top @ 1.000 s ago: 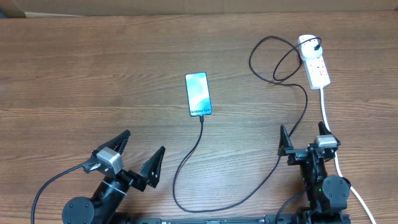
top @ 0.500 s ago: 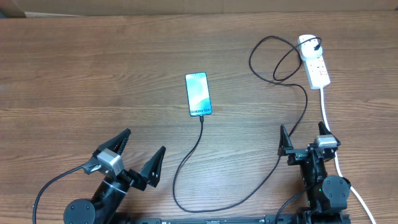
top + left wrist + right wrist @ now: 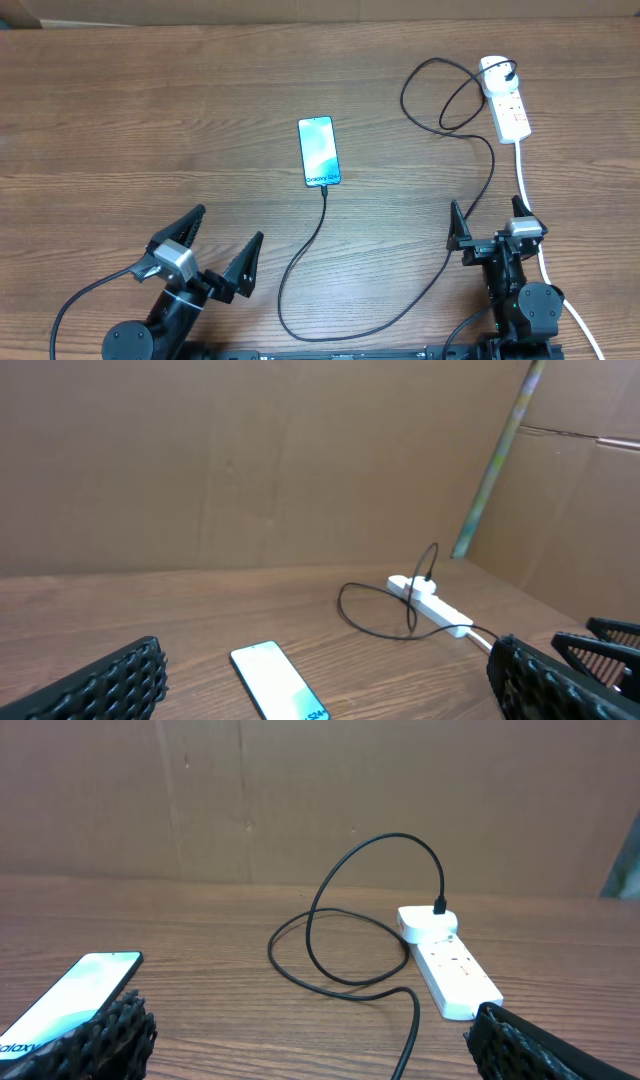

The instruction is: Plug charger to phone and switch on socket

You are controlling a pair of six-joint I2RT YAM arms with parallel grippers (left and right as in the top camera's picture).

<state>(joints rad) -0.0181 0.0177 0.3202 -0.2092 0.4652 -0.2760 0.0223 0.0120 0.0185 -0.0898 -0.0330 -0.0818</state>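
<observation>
Looping from phone [image 3: 319, 151] to socket [image 3: 506, 98], the charger [image 3: 300, 255] lies between empty, wide-open left tool [image 3: 230, 224] and right tool [image 3: 485, 212].

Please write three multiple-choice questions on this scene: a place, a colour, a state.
1. On which side does the socket lie? A) robot's left B) centre C) robot's right
2. What colour is the charger? A) white B) black C) red
3. How are the left hand and right hand? A) both open, empty B) both shut C) one shut on the charger
Answers: 1 C, it lies beyond the right hand; 2 B, its whole length is black; 3 A, both gape, holding nothing.
</observation>
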